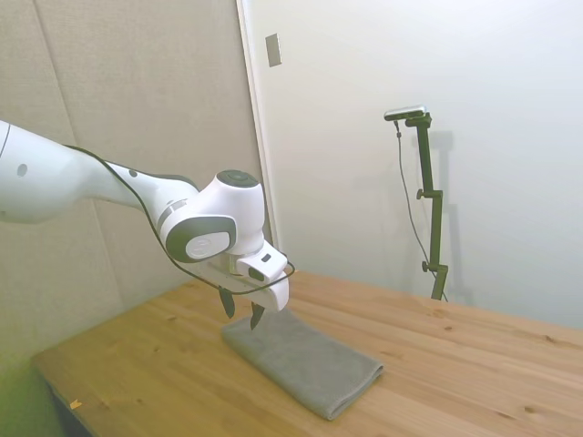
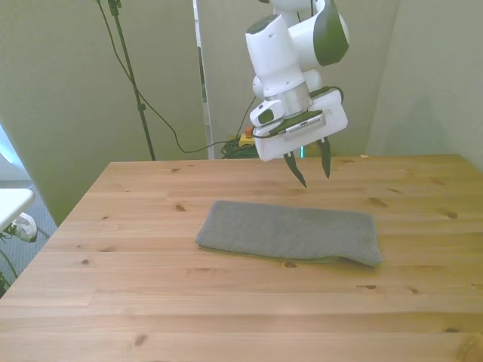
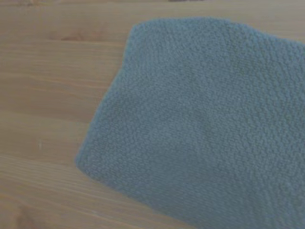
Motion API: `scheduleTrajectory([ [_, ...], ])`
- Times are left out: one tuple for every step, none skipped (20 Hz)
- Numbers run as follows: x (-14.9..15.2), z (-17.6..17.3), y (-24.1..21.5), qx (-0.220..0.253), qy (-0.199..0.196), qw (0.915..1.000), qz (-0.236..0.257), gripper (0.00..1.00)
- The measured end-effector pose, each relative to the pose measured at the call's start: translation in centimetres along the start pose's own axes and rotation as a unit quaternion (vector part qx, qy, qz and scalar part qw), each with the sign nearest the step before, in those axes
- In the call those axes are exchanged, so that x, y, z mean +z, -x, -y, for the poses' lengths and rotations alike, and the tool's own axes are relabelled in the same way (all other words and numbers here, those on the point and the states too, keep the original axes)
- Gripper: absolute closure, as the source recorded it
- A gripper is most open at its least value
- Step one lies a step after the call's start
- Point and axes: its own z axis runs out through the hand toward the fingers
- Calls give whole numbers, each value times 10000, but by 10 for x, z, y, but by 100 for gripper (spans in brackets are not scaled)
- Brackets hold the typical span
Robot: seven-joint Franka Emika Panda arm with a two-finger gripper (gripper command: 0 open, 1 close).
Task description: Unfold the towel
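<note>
The grey towel (image 2: 290,232) lies folded flat in a long rectangle on the wooden table (image 2: 151,302). In the side view the towel (image 1: 305,361) runs from under the arm toward the near right. My gripper (image 2: 313,167) hangs open above the towel's far edge, clear of the cloth, with nothing between its dark fingers. From the side, the gripper (image 1: 241,308) hovers over the towel's left end. The wrist view is filled by one end of the towel (image 3: 205,129), its terry texture and a rounded corner showing against the wood.
The table's far edge (image 2: 189,163) lies just behind the gripper. Cables and a yellow object (image 2: 246,137) sit on the floor beyond it. A white object (image 2: 11,205) pokes in at the front view's left.
</note>
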Motion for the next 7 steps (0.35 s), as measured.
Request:
scheduleTrajectory([
  [-1, -2, 0, 161, 198, 9996, -93, 0],
  [-2, -3, 3, 327, 393, 9985, -180, 0],
  [-5, -5, 8, 503, 571, 9968, -259, 0],
  [-9, -8, 16, 690, 747, 9943, -314, 0],
  [-15, -11, 26, 892, 902, 9913, -362, 0],
  [-23, -13, 39, 1069, 1038, 9881, -381, 0],
  [-31, -16, 54, 1165, 1129, 9860, -378, 0],
])
